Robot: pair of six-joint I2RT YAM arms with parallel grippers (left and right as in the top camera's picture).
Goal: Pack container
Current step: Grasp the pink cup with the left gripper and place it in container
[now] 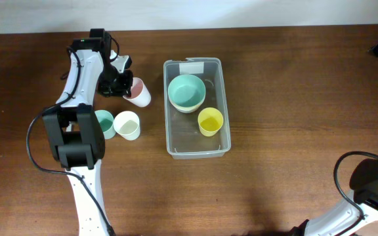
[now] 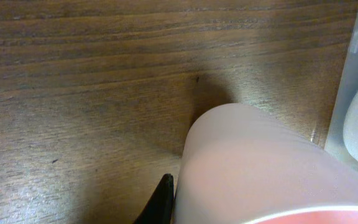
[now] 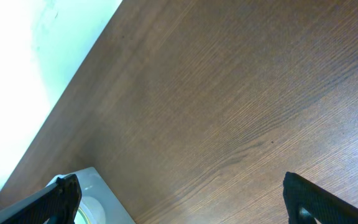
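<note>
The left gripper (image 1: 128,90) had hold of a pink cup (image 1: 140,93). The cup was tipped to one side, with its open end toward the gripper. In the left wrist view one black finger (image 2: 164,200) lay against the side of the cup. The other finger was hidden, but the two were almost closed together.

The container (image 1: 190,136) sat flat on the table (image 1: 274,183), just to the right of the left gripper. It was near the pink cup but not touching it. Its white label (image 1: 191,64) was on the short end farther out than the gripper.

Inside the container, a green bowl (image 1: 187,90) sat at the label end, straight to the right of the gripper. A yellow cup (image 1: 210,121) stood just beside the bowl, closer to the robot and close to the right wall.

Two more cups stood on the table outside the container. They were closer to the robot than the left gripper, side by side, with their open ends up. The white cup (image 1: 127,124) was nearer the container. The blue-green cup (image 1: 104,122) was on its left, partly under the arm.

The right gripper (image 3: 180,186) was wide open with nothing in it. Only brown table and a corner of the container showed between its fingers. It was well apart from the container, far off to the right.
</note>
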